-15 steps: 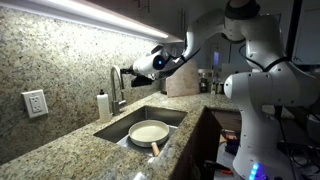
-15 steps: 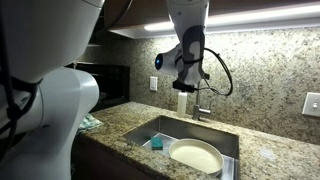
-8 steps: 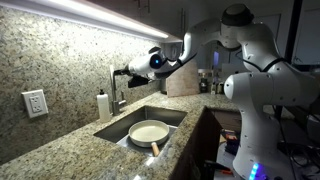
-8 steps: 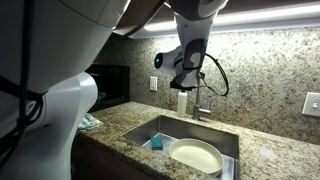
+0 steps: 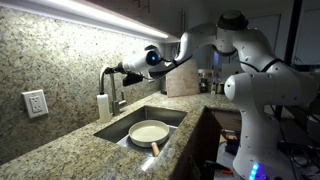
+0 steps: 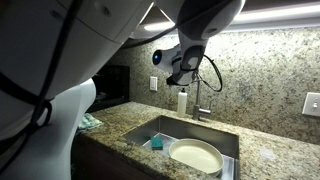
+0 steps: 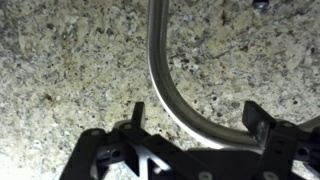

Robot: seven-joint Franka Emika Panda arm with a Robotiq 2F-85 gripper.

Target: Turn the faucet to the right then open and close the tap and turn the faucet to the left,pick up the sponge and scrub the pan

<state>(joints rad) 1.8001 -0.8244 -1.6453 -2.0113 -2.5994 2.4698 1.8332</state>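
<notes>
robot arm's gripper [image 7: 195,114] hangs at the arched top of the faucet [image 7: 157,70], its two black fingers [image 7: 135,112] spread wide on either side of the slim, polished silver tube. the gooseneck stands upright at the back of the sink [image 6: 150,126], against speckled granite. in the basin lies a round, shallow, cream-white pan [image 6: 195,156], its tan handle [image 5: 154,148] pointing to the front edge of the granite worktop [image 5: 60,150]. a small teal sponge [image 6: 155,143] lies just beside the pan.
</notes>
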